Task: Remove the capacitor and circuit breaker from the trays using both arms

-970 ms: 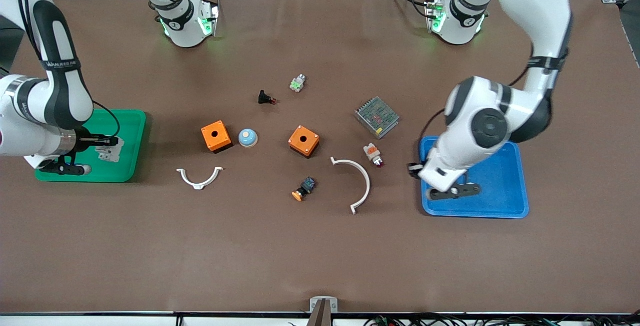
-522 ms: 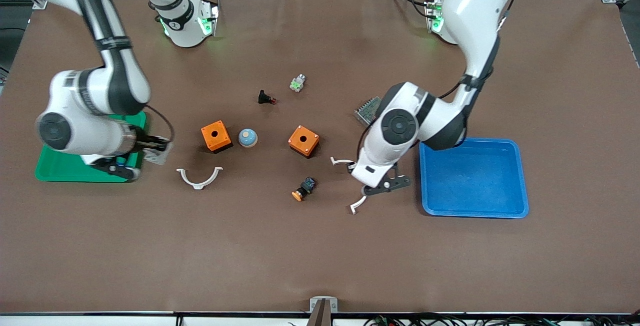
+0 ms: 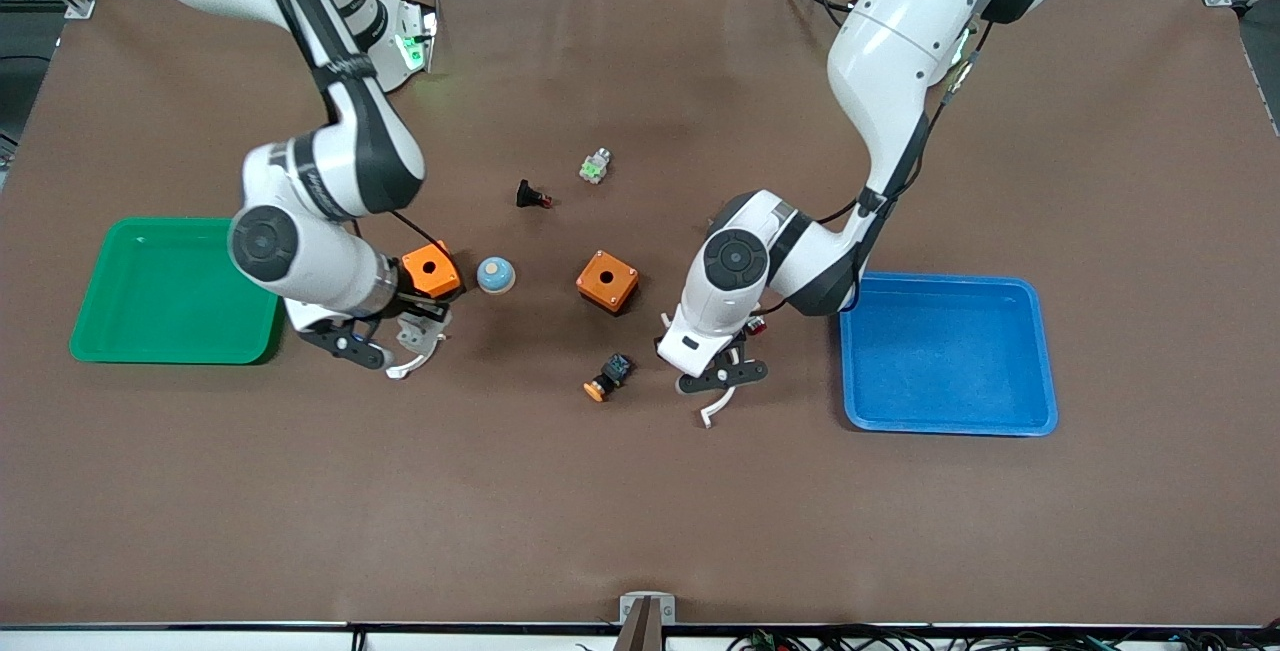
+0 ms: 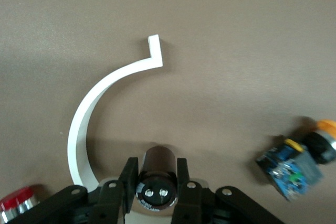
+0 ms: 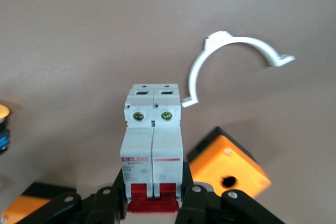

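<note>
My right gripper is shut on the breaker, a white-grey block with red levers held between the fingers. It hangs over the small white clip, beside an orange box. The breaker also shows in the front view. My left gripper is shut on the capacitor, a stubby black cylinder gripped by its sides. It hangs over the large white curved clip. The capacitor is hidden under the hand in the front view.
A green tray lies at the right arm's end and a blue tray at the left arm's end. Between them lie a second orange box, a blue dome, a black-blue switch, a black button and a red-tipped lamp.
Both arms swung from over their trays toward the table's middle, the right with the breaker and the left with the capacitor. The left arm now covers the metal power supply.
</note>
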You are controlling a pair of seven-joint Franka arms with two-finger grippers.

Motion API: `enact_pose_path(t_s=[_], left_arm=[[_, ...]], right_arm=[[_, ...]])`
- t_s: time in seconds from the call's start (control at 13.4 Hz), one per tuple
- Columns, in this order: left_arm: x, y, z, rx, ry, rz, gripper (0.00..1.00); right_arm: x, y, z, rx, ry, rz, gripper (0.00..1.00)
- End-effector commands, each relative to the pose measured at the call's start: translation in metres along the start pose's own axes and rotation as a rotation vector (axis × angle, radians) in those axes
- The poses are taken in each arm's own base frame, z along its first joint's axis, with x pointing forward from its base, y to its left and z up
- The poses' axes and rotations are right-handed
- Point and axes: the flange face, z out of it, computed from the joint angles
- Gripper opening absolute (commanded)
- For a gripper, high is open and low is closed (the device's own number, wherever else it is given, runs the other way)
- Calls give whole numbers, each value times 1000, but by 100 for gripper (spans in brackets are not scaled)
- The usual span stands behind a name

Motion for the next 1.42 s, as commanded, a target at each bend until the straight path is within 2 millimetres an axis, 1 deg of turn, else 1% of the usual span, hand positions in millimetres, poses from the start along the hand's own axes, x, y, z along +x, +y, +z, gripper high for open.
enact_pose_path(t_s=[0.0,0.07,0.15,0.22,0.3,0.37,0.45,0.52,0.6,0.67,0.75,0.82,0.9,0.97,1.12,1.19,1.34], left_arm=[[9,3,-4,11,38,7,48],[13,1,-12,8,45,8,98],[17,0,-23,3,49,0,100],[23,-2,-40,5,57,-6,100],[37,-13,-60,17,71,-26,100],[51,-25,-93,26,99,-34,100],[74,-50,-134,38,128,-50,100],[95,-81,-171,47,135,-52,100],[111,-114,-208,70,125,-38,100],[120,-145,-238,105,103,-12,100],[125,-170,-269,118,97,15,100],[128,-197,-297,137,78,35,100],[128,-220,-323,149,61,57,100],[126,-241,-346,158,48,75,100],[120,-275,-379,163,10,136,100],[117,-290,-395,164,3,175,100],[107,-321,-429,145,-8,186,100]], right_arm=[[7,-17,48,-9,-12,22,7],[9,-18,62,-13,-8,23,9],[8,-19,72,-20,-13,21,15],[6,-22,74,-22,-14,15,25],[7,-22,73,-21,-13,18,35],[7,-22,74,-20,-13,19,42],[8,-21,74,-21,-14,21,54],[9,-19,71,-21,-17,24,65],[10,-18,66,-19,-16,22,73],[8,-17,54,-20,-10,15,83],[9,-12,36,-24,-12,10,88],[15,3,12,-43,-4,7,89],[17,15,-15,-89,20,-37,89],[14,24,-37,-134,27,-71,89],[13,49,-93,-142,48,-84,89],[8,63,-123,-128,51,-117,89],[-1,96,-178,-94,70,-156,89]])
